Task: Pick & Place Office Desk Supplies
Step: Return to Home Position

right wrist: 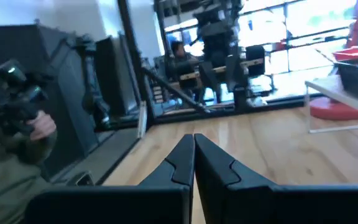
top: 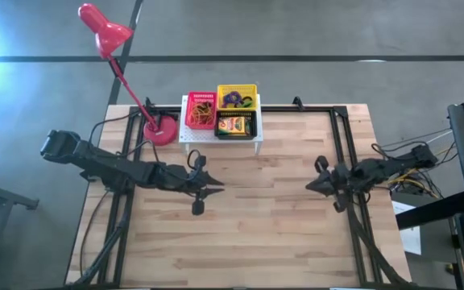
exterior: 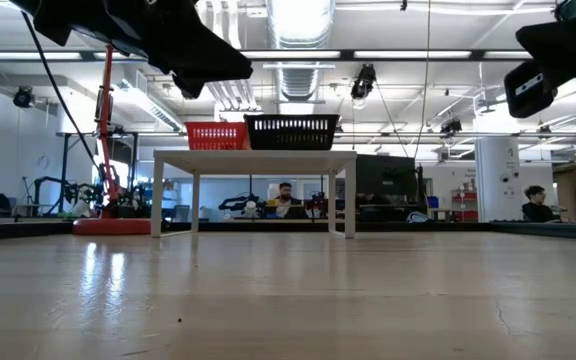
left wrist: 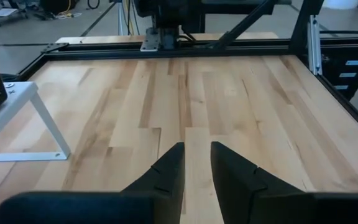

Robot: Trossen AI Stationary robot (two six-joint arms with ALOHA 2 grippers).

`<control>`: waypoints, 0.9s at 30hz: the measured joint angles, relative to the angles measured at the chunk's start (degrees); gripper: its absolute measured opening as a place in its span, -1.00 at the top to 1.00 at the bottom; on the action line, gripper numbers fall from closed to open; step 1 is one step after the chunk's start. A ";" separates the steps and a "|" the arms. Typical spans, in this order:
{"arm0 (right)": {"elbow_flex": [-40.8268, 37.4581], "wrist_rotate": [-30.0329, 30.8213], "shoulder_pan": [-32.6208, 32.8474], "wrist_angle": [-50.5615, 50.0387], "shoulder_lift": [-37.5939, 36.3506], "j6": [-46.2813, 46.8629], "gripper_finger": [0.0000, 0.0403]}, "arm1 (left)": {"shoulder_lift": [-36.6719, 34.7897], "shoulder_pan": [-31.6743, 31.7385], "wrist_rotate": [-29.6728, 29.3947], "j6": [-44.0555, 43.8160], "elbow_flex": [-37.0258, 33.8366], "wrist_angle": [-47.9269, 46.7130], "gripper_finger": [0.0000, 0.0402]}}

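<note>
The supplies sit in three small baskets on the white rack [top: 220, 142] at the table's far middle. A red basket holds tan rubber bands [top: 200, 111], a yellow one holds coloured elastic loops [top: 236, 99], and a black one holds a yellow-and-green crayon box [top: 234, 126]. No tiny black block shows. My left gripper [top: 218, 187] [left wrist: 197, 152] hovers over bare wood left of centre, pointing right, with its fingers a narrow gap apart. My right gripper [top: 310, 186] [right wrist: 194, 140] hovers right of centre, pointing left, shut and empty.
A red desk lamp stands with its base [top: 162, 129] just left of the rack, its head leaning beyond the far-left corner. A black metal frame [top: 341, 137] runs along the table's edges. Bare wood lies between the grippers. A person [right wrist: 17, 124] stands beyond the table.
</note>
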 joint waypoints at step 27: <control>-0.58 2.52 -10.76 -5.78 -2.57 -3.92 0.96 | 0.01 0.02 -0.17 -0.02 -0.72 0.01 0.60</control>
